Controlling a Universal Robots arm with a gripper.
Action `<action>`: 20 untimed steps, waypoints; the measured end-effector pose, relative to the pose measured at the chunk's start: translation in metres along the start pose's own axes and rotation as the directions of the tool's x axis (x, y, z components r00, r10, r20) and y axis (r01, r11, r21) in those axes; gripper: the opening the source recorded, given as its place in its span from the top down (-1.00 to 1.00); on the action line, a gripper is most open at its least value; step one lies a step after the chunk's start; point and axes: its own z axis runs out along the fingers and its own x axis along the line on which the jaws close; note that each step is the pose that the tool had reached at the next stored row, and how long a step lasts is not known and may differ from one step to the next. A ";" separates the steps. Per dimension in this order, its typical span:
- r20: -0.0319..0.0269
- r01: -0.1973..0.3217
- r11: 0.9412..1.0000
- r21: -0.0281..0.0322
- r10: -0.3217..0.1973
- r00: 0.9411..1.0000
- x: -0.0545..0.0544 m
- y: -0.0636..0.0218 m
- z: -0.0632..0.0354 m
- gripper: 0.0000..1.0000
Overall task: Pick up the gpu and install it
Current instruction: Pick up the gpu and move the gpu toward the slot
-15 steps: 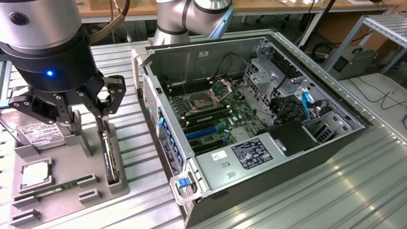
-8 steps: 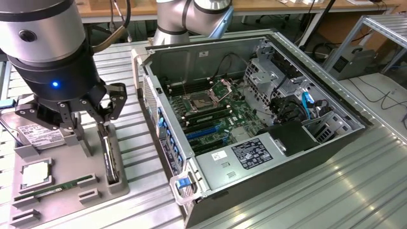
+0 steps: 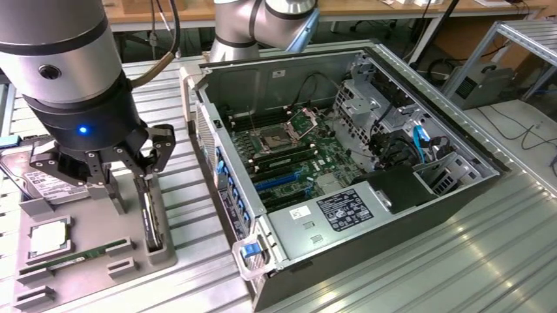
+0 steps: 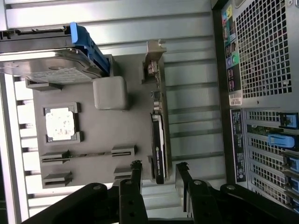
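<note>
The open case point(image 3: 366, 267) lay on the slatted table point(image 3: 487, 261). A black label point(image 3: 344, 208) and a white sticker point(image 3: 301, 212) inside it were too small to read. The arm point(image 3: 61, 59) hung over the grey tray point(image 3: 130, 248). A hard drive point(image 3: 48, 182) lay at one end of the tray. The gpu point(image 3: 154, 222) stood on edge in its slot, its white print illegible. The gripper point(image 4: 159, 165) was open, its jaws astride the gpu's end with gaps either side. A CPU point(image 3: 48, 238) and a RAM stick point(image 3: 74, 257) lay nearby.
</note>
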 end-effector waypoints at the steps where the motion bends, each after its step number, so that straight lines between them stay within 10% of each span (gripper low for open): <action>1: 0.000 0.000 1.000 0.000 0.000 1.000 0.000 -0.0001 0.0017 0.15; 20: 0.000 -0.001 1.000 0.000 0.001 1.000 -0.003 0.0051 0.0088 0.15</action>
